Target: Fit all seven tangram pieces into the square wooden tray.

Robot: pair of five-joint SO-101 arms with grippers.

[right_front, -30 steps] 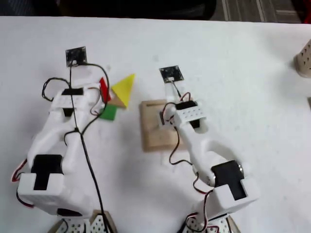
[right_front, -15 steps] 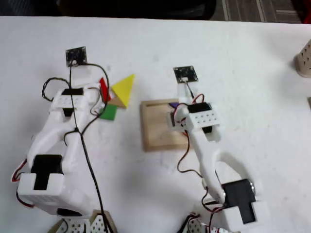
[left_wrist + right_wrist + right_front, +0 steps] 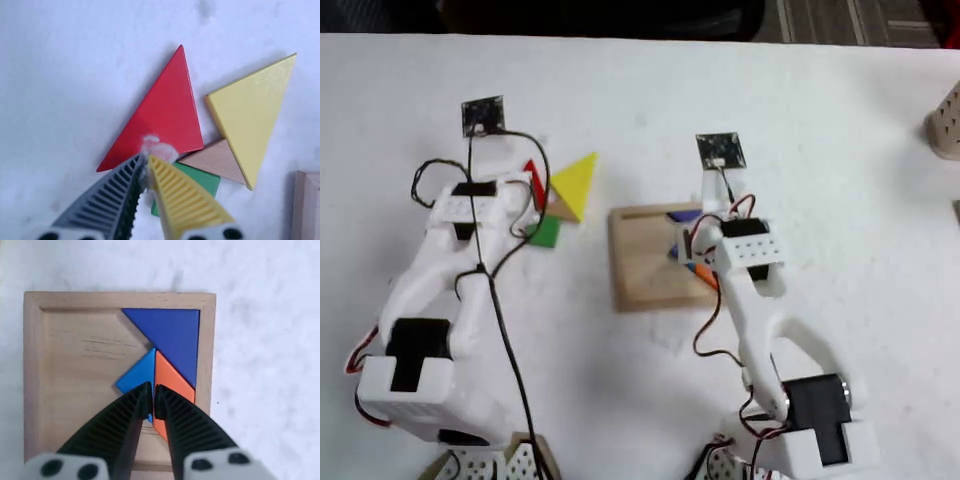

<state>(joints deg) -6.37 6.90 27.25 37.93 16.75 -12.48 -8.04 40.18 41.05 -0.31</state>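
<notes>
Tray [image 3: 32, 380] (pale wood, square) holds blue triangle [image 3: 172, 335], lighter blue piece [image 3: 140, 372], orange piece [image 3: 170, 382].

The square wooden tray [image 3: 638, 275] lies on the table [image 3: 820, 120], under the right arm's forward end. Inside the tray, the corner triangle [image 3: 172, 332] sits in the far right corner, two edges against the far and right walls. The wall-side piece [image 3: 172, 385] lies along the right wall, nearer than that triangle and touching its long edge. The inner piece [image 3: 137, 377] touches the wall-side piece on its left. The right gripper [image 3: 152, 392] hangs over their seam.

Left of the tray, level with its far wall, four pieces cluster. The far triangle [image 3: 252, 120] is closest to the tray and the leftmost triangle [image 3: 162, 120] farthest. The small triangle [image 3: 215, 160] is wedged between them on the near side. The near piece [image 3: 200, 180] lies just nearer still. The left gripper [image 3: 146, 162] sits at the leftmost triangle's near edge.
</notes>
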